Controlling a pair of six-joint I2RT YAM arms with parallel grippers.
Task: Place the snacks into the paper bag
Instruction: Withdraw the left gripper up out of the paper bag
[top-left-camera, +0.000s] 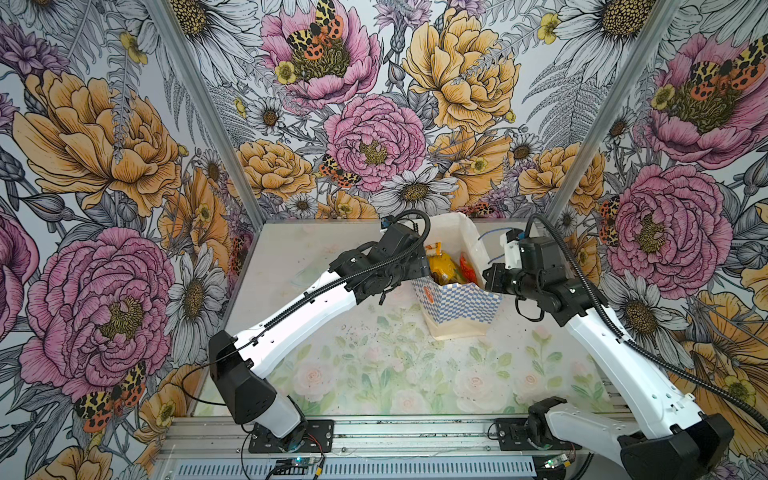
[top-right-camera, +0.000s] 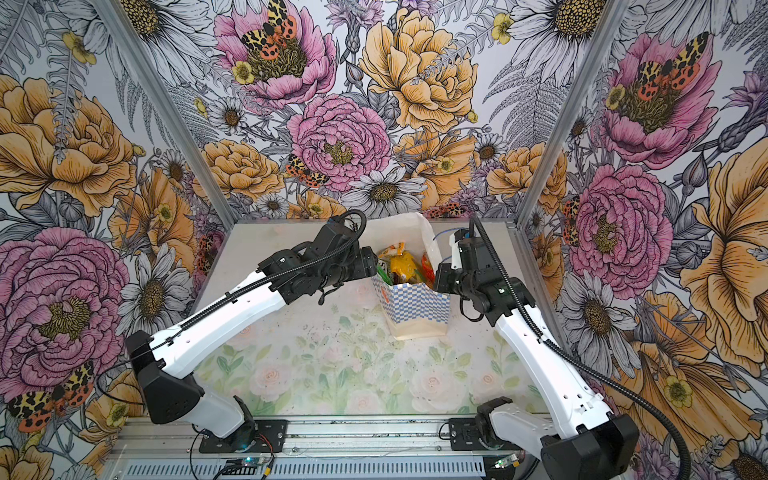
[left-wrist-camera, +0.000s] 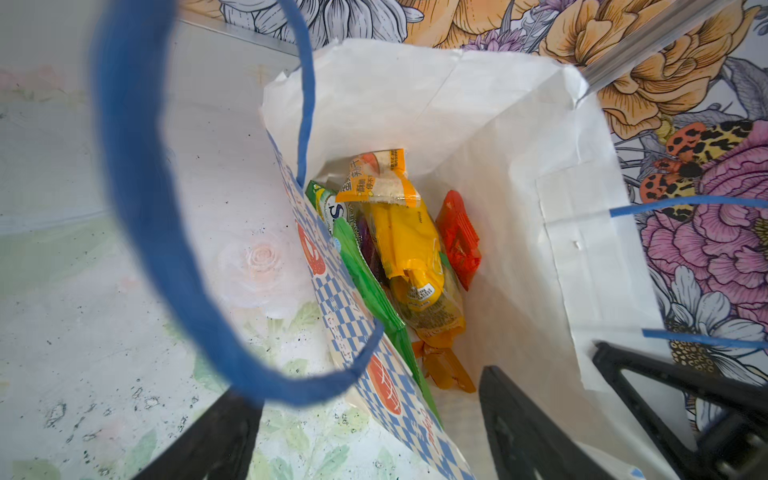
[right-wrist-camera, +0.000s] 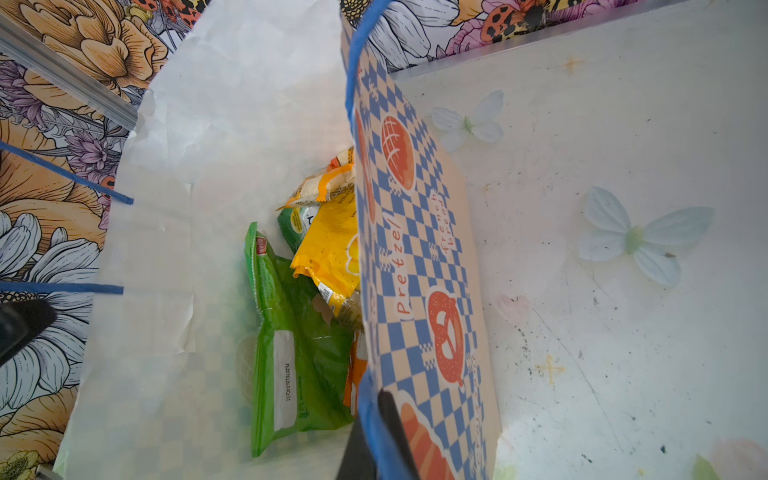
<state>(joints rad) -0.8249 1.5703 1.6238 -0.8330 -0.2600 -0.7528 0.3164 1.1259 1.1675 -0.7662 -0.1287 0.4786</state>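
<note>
Left gripper (left-wrist-camera: 361, 390) has jaws wide apart and holds nothing. One black finger (left-wrist-camera: 515, 419) is inside the paper bag (top-left-camera: 457, 305) and the other is outside, with the bag's checkered wall running between them. A blue cord handle (left-wrist-camera: 141, 208) loops close in front of the lens. Right gripper (right-wrist-camera: 374, 436) is closed tight, pinching the bag's rim and the blue cord there, at bottom middle of the right wrist view. In both top views the left arm (top-left-camera: 299, 307) slants from lower left up to the bag's left edge, wrist bent over the opening. Right arm (top-left-camera: 602, 332) rises from lower right, elbow folded, wrist at the bag's right edge. Bag is upright, centre-right of frame, toward the far side of the table (top-left-camera: 374, 374). Snacks (left-wrist-camera: 405, 249) are piled inside the bag: a green packet (right-wrist-camera: 299, 353), plus yellow, orange and red ones.
</note>
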